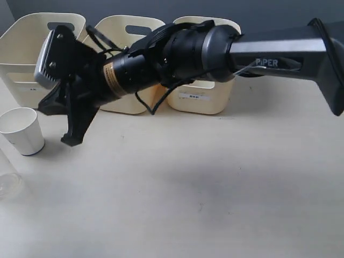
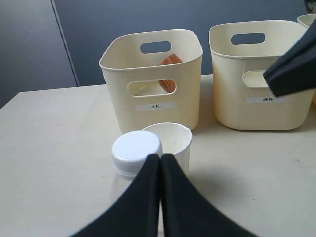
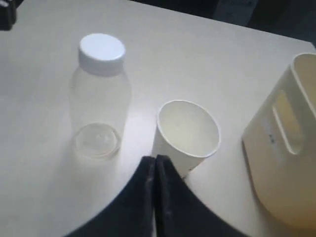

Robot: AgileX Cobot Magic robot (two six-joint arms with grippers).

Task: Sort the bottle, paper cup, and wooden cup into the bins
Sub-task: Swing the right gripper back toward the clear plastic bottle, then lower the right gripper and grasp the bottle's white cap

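Observation:
The white paper cup (image 1: pixel 21 130) stands upright at the table's left, with the clear, white-capped bottle (image 1: pixel 7 181) just in front of it at the view's edge. My right gripper (image 1: pixel 72 141) reaches across from the right. It is shut and empty, its tip just right of the cup (image 3: pixel 187 133) and apart from the bottle (image 3: pixel 101 94). My left gripper (image 2: pixel 160 157) is shut on nothing, in front of the bottle cap (image 2: pixel 137 150) and the cup (image 2: pixel 170 140). An orange-brown wooden cup (image 2: pixel 169 63) lies inside the left bin (image 2: pixel 153 106).
Three cream bins line the back: left (image 1: pixel 32 48), middle (image 1: pixel 126 91) and right (image 1: pixel 207 99). The right arm (image 1: pixel 279 51) spans the scene in front of them. The left arm is out of the exterior view.

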